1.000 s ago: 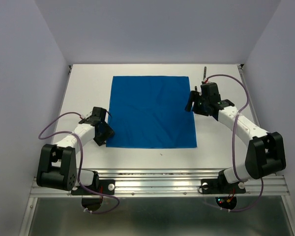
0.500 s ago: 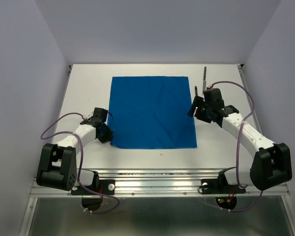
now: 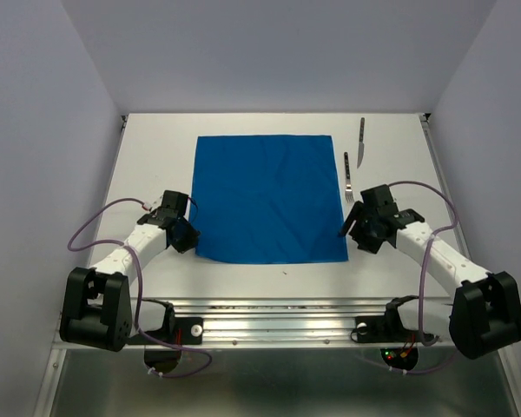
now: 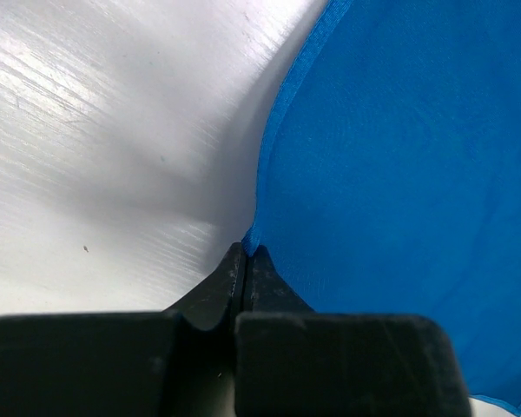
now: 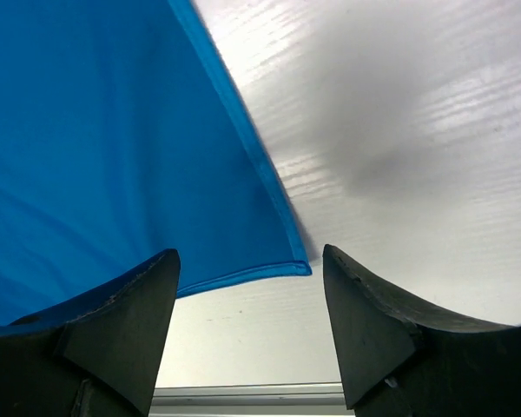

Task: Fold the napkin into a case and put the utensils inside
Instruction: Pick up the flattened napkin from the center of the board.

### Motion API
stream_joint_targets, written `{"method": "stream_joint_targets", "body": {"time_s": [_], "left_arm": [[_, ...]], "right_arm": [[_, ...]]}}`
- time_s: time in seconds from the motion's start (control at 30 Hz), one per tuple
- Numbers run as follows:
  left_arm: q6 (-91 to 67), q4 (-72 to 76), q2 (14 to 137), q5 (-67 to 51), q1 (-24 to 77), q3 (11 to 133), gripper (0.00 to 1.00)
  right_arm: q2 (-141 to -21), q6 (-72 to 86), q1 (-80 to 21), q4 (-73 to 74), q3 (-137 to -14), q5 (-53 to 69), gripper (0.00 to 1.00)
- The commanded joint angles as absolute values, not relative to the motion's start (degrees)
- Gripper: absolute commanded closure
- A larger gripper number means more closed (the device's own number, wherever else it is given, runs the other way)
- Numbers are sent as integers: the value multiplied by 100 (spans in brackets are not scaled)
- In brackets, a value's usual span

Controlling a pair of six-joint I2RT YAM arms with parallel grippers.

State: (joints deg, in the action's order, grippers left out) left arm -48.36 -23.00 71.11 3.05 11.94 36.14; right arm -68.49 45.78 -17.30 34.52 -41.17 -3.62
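Two grippers down low at the near corners of the napkin (image 3: 269, 195). At 7 o'clock from the cloth's middle, left gripper (image 3: 184, 234), fingers (image 4: 230, 278) pressed tight together on the near left corner, blue edge nipped between the tips and rising off the table (image 3: 152, 156) toward them. At 5 o'clock, right gripper (image 3: 354, 230), fingers (image 5: 122, 321) spread wide on either side of the near right corner, holding nothing, corner lying flat on the table between the tips. Farther out, napkin spread as one open square in the table's middle, faintly creased, not folded. At 3 o'clock from the cloth's middle, fork (image 3: 348, 176) just beside the right edge but apart from it, lying lengthwise toward 12. Farthest, at about 1 o'clock, knife (image 3: 361, 142), near the far right corner, slightly tilted, apart from both fork and cloth.
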Motion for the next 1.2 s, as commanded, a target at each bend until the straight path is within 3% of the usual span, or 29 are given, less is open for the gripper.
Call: {"method": "stream_joint_targets", "body": {"time_s": [0.0, 0.57, 0.83, 1.03, 1.17], "left_arm": [[-4843, -2417, 6978, 325, 1222, 3753, 100], [-4816, -2276, 7058, 185, 1222, 3735, 100], [-4825, -2250, 7031, 167, 1230, 3709, 100], [-4816, -2250, 7058, 167, 1222, 3718, 100], [-4799, -2250, 7066, 176, 1222, 3709, 100]], "right_arm": [[-6574, 4939, -1758, 3709, -3956, -580, 27], [-6767, 5054, -1872, 2567, -3068, -44, 45], [-7013, 5089, -1872, 2197, -3006, -53, 47], [-6961, 5124, -1872, 2074, -2892, -44, 54], [-6891, 5150, -1872, 2039, -2822, -53, 67]]}}
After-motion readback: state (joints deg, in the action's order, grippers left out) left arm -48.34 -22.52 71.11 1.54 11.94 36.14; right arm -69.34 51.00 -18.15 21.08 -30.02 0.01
